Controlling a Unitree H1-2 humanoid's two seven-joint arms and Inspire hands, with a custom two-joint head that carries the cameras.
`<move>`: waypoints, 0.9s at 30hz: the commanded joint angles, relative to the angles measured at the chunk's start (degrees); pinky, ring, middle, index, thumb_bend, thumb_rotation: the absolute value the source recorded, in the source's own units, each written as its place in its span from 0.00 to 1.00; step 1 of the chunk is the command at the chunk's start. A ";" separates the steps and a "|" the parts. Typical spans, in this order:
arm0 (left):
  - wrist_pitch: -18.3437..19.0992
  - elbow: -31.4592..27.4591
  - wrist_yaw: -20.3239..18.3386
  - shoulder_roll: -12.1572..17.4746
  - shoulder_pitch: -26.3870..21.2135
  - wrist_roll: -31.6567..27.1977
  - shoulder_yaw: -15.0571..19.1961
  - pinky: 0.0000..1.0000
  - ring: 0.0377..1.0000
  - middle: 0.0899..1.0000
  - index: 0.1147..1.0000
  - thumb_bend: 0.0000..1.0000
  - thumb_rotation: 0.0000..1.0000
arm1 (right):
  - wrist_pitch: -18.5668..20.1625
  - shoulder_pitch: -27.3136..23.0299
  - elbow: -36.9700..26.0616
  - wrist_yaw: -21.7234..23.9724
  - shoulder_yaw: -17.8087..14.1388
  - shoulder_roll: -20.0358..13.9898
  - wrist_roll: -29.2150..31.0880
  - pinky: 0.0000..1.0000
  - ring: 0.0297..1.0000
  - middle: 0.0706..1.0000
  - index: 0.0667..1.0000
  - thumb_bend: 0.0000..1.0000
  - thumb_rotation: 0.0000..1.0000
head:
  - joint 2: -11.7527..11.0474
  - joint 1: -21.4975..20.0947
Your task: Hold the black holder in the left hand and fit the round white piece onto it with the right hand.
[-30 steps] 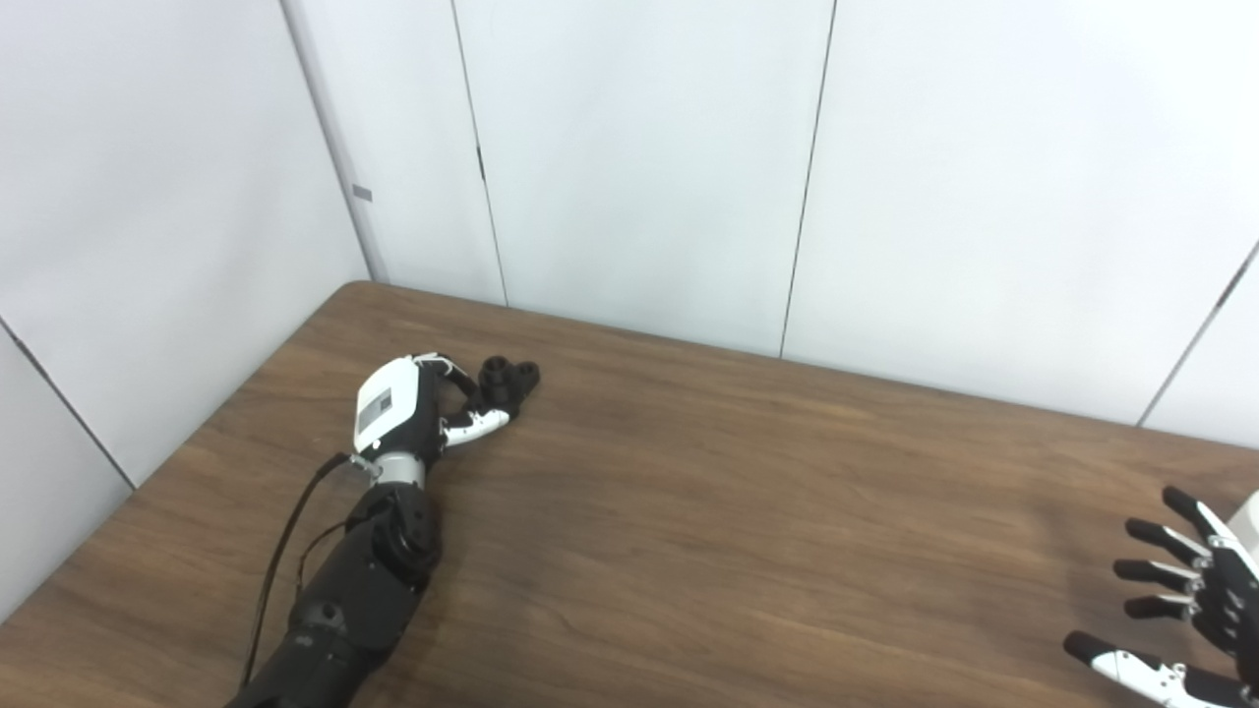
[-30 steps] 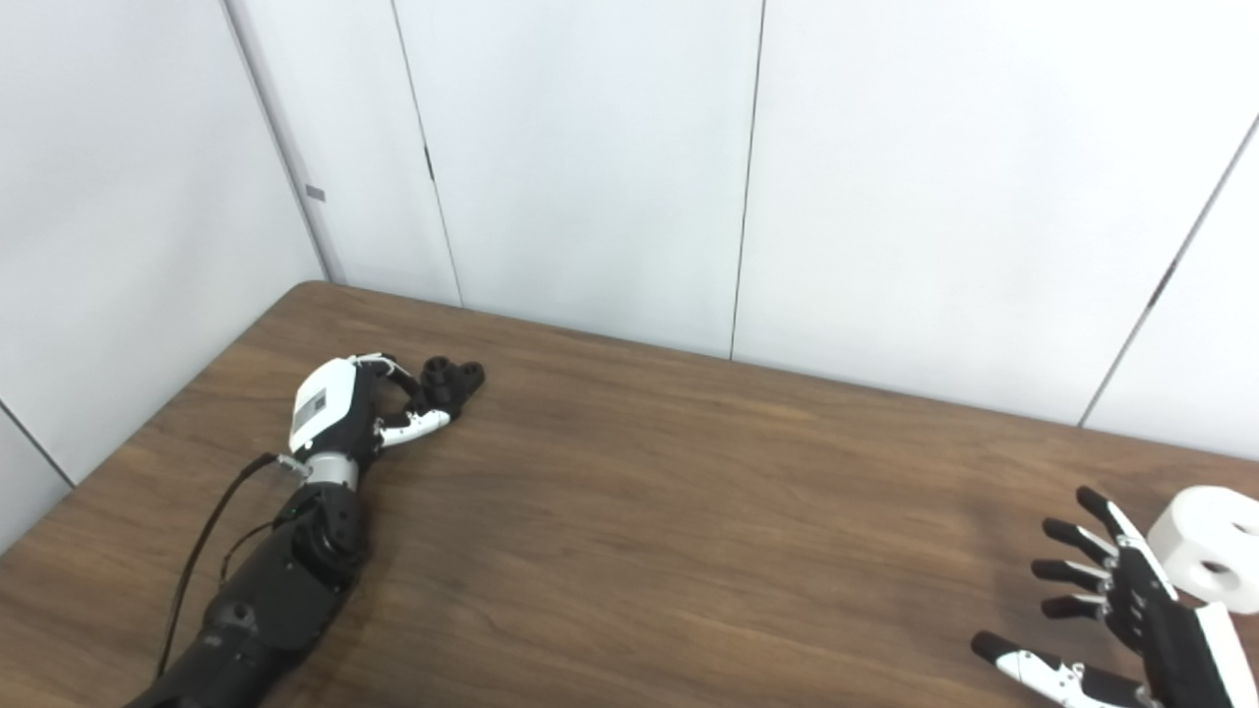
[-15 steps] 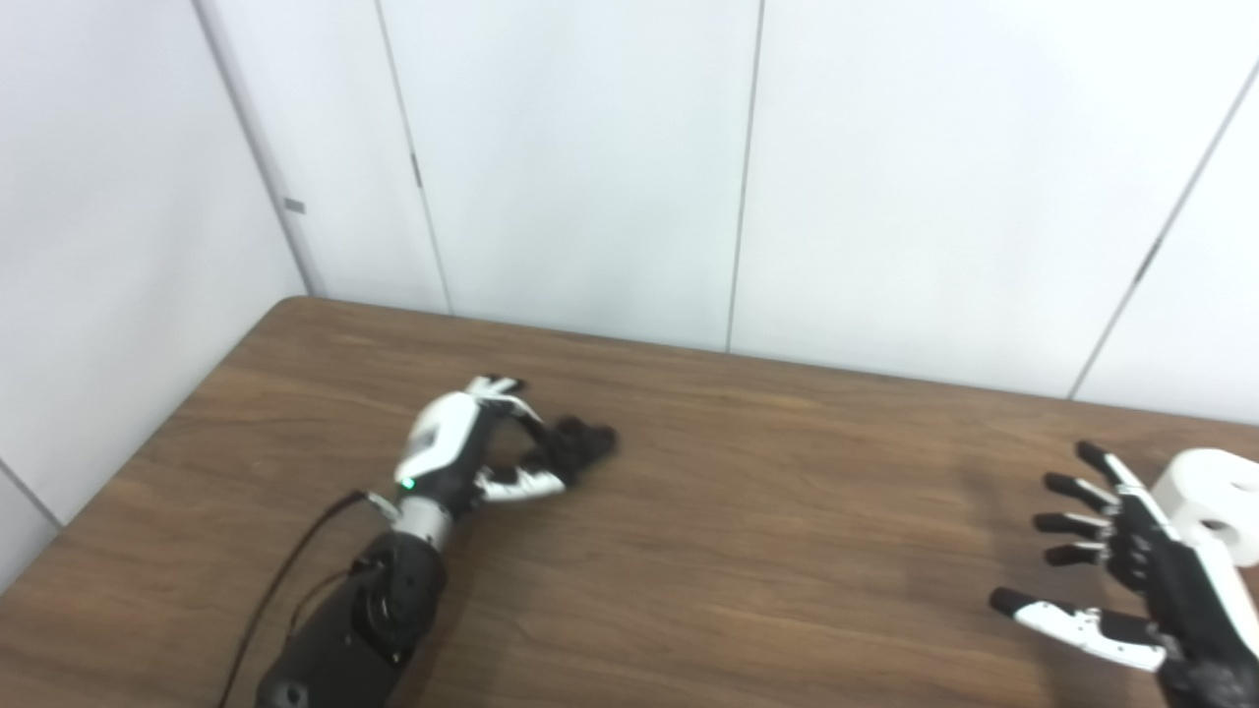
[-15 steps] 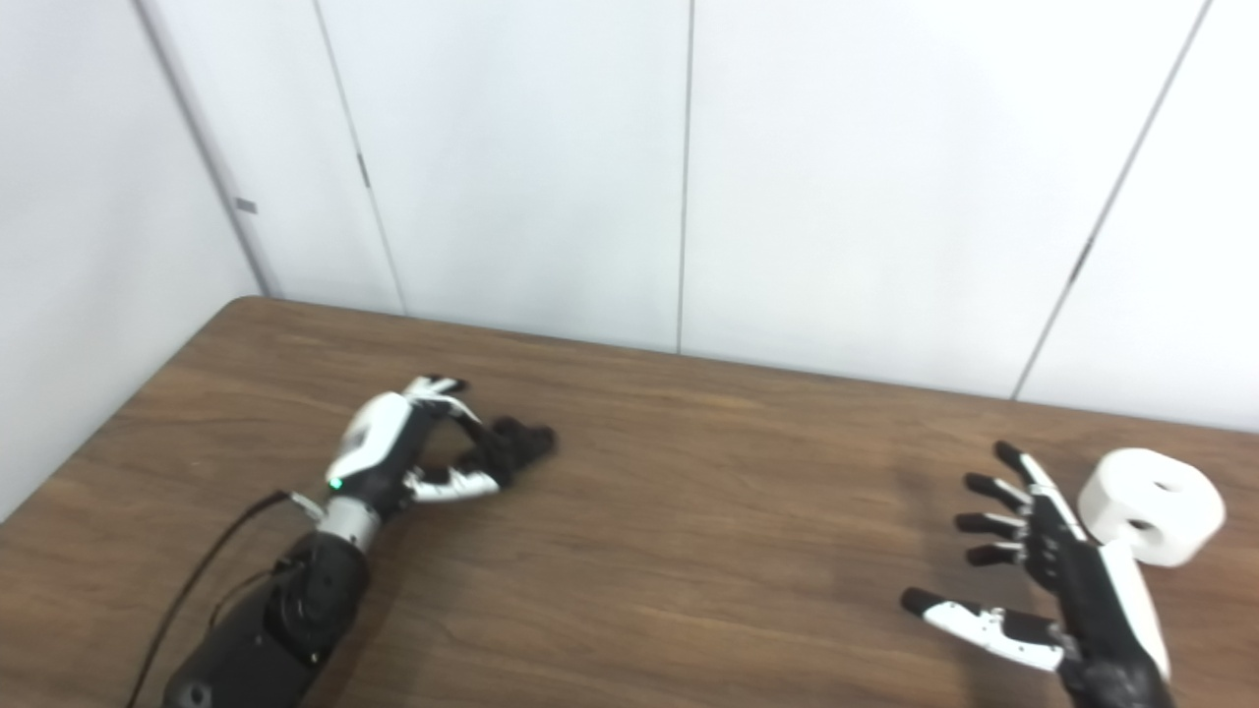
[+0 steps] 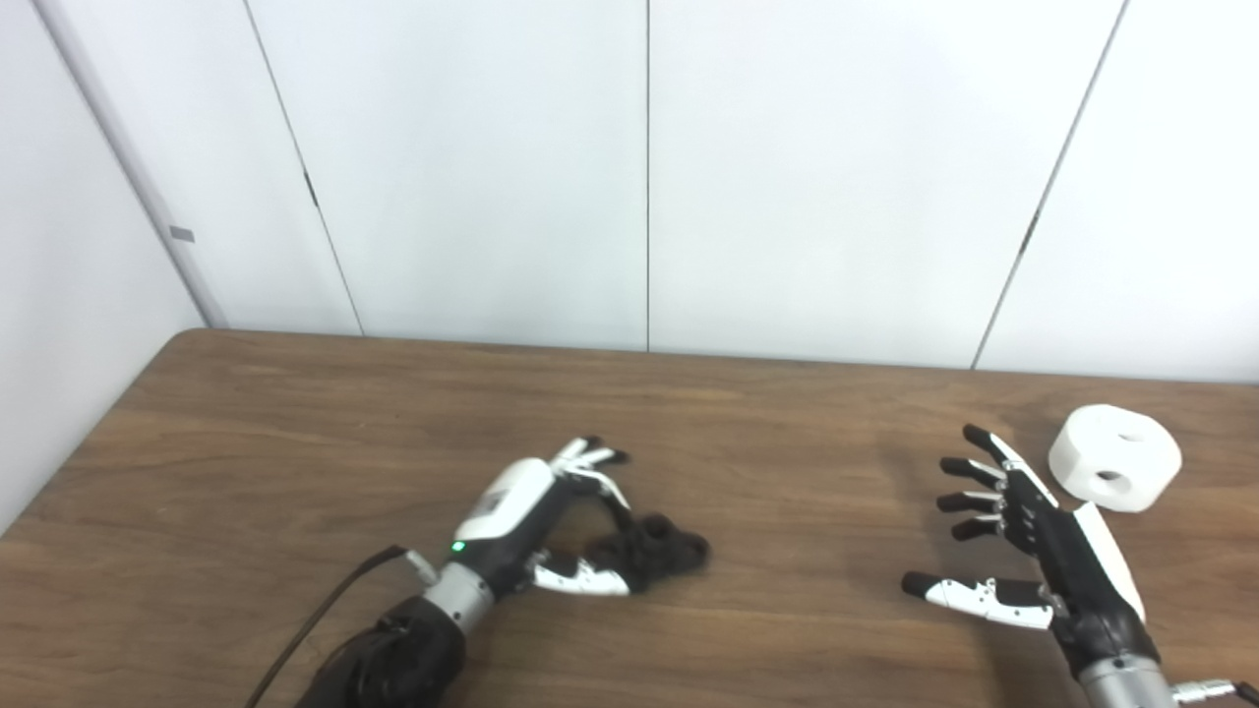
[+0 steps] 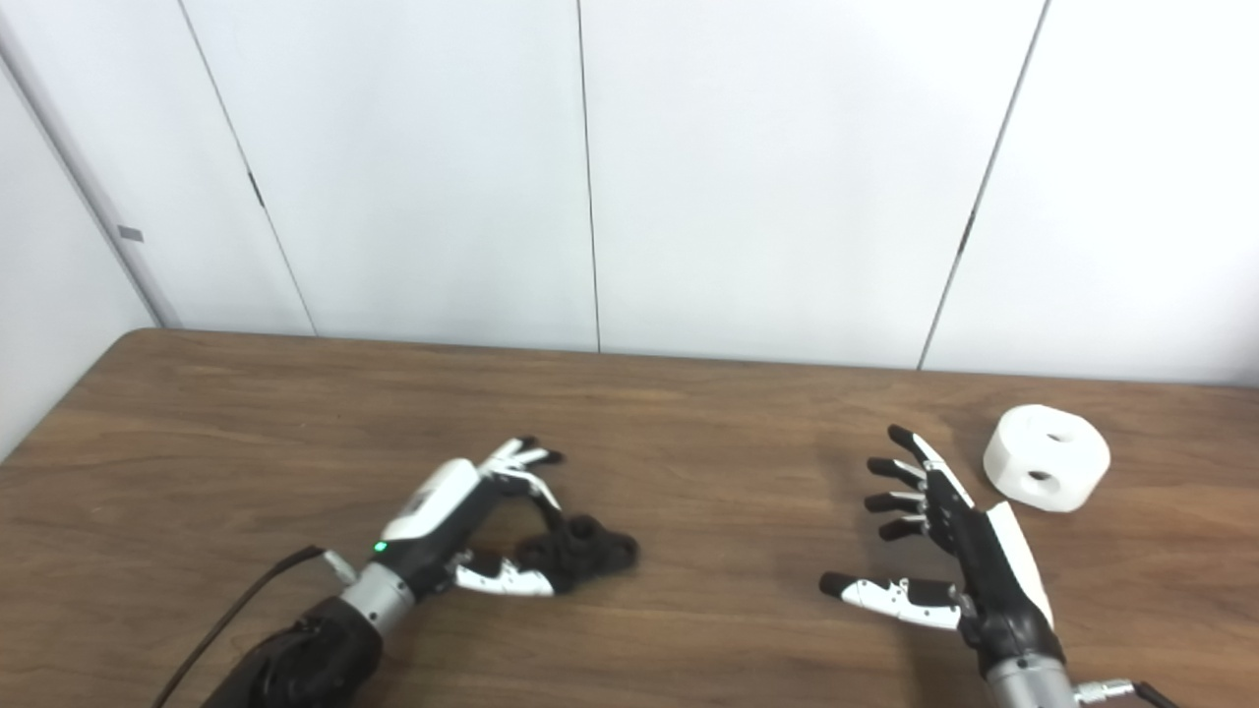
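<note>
The black holder (image 5: 657, 551), a small lumpy part with round sockets, lies low at the table's middle left. My left hand (image 5: 536, 521) is shut on its near end, thumb below and curled fingers (image 6: 536, 492) above, with two fingers sticking out free. The round white piece (image 5: 1114, 458), a thick disc with holes in its top and side, rests on the table at the right. My right hand (image 5: 1023, 531) hovers just left of and nearer than it, open, fingers spread, palm facing left, touching nothing.
The brown wooden table (image 5: 295, 433) ends at white wall panels (image 5: 649, 177) behind and on the left. A black cable (image 5: 325, 619) trails from my left forearm across the near left of the table.
The camera has swung right, bringing the white piece into full view. My left hand has brought the black holder away from the far left corner toward the table's middle. The right hand stays open.
</note>
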 commanded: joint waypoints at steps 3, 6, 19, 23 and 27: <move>-1.09 1.48 -4.43 -0.49 -0.62 1.42 -3.24 0.82 0.93 0.87 0.41 0.52 0.05 | -1.94 -1.51 -1.54 -1.21 -0.31 -0.37 -0.28 0.58 0.69 0.80 0.91 0.66 0.02 | 0.46 -0.50; -1.56 2.94 -5.26 -0.74 -0.65 1.94 -4.63 0.83 0.93 0.86 0.41 0.52 0.05 | -1.87 -1.37 -1.74 -1.27 -0.38 -0.46 -0.41 0.58 0.69 0.80 0.91 0.66 0.02 | 0.46 -0.50; 3.29 5.53 -1.57 -1.07 -0.31 19.25 -10.23 0.93 0.91 0.84 0.41 0.52 0.06 | -1.01 -1.65 -2.73 -0.81 -0.70 -1.17 -0.07 0.57 0.69 0.80 0.91 0.66 0.03 | 0.94 -1.91; 4.72 6.22 -0.74 -0.84 -0.43 21.89 -11.25 0.95 0.91 0.83 0.41 0.52 0.05 | -1.91 -1.87 -2.40 -0.69 -1.05 -1.65 0.61 0.57 0.69 0.81 0.91 0.66 0.04 | 1.11 -2.13; 6.51 5.95 -1.44 -0.54 -0.53 23.02 -11.83 0.96 0.92 0.83 0.42 0.52 0.05 | -2.15 -2.09 -2.32 -0.83 -1.17 -1.94 0.64 0.57 0.68 0.79 0.91 0.66 0.05 | 1.12 -2.33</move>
